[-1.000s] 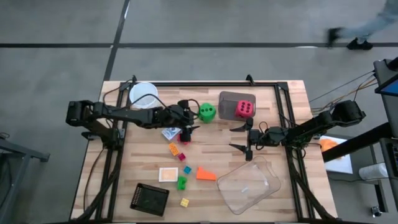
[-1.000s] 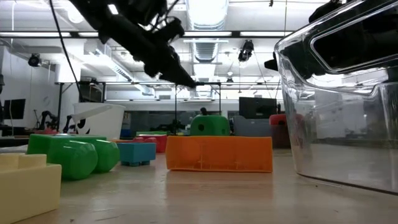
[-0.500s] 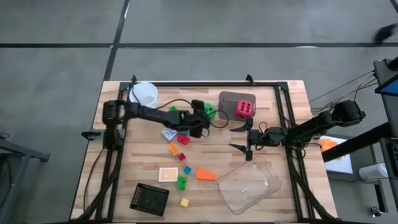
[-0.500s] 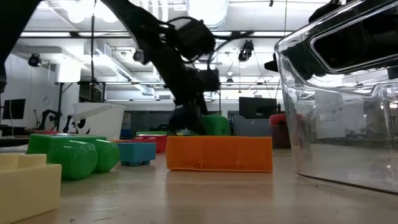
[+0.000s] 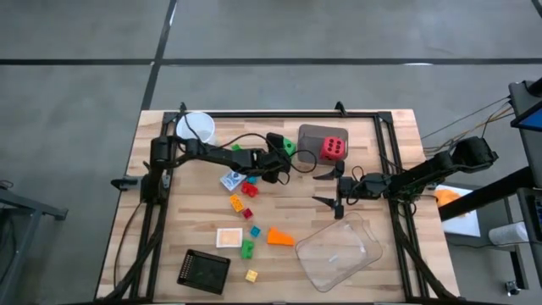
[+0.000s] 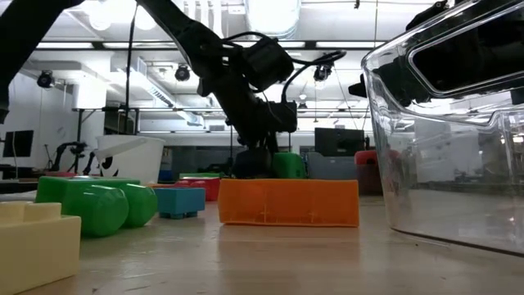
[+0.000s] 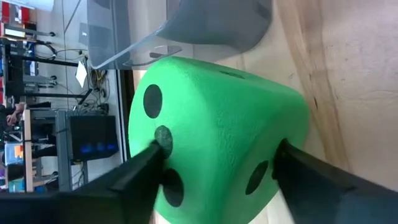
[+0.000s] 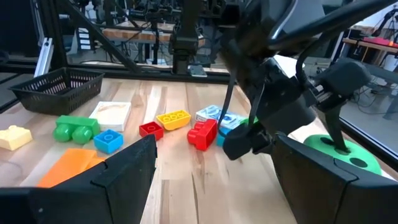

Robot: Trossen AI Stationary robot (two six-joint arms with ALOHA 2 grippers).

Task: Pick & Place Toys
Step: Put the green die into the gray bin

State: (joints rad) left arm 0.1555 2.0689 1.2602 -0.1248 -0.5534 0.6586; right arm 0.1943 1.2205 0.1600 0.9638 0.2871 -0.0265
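Green black-dotted die point(image 7: 217, 130), pink-red die point(image 5: 331, 147), orange wedge point(image 5: 279, 237).

Left pincer point(image 6: 264, 152) — beside green die point(image 6: 288, 165)

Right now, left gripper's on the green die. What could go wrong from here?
1. The left gripper has its fingers on opposite faces of the green die, which bulges wide between them; the hold looks shallow and may slip on lifting.
2. The grey container with the pink-red die stands close beside it; a swing could knock it.
3. The right gripper waits open nearby, possibly in the carry path to the clear tray.
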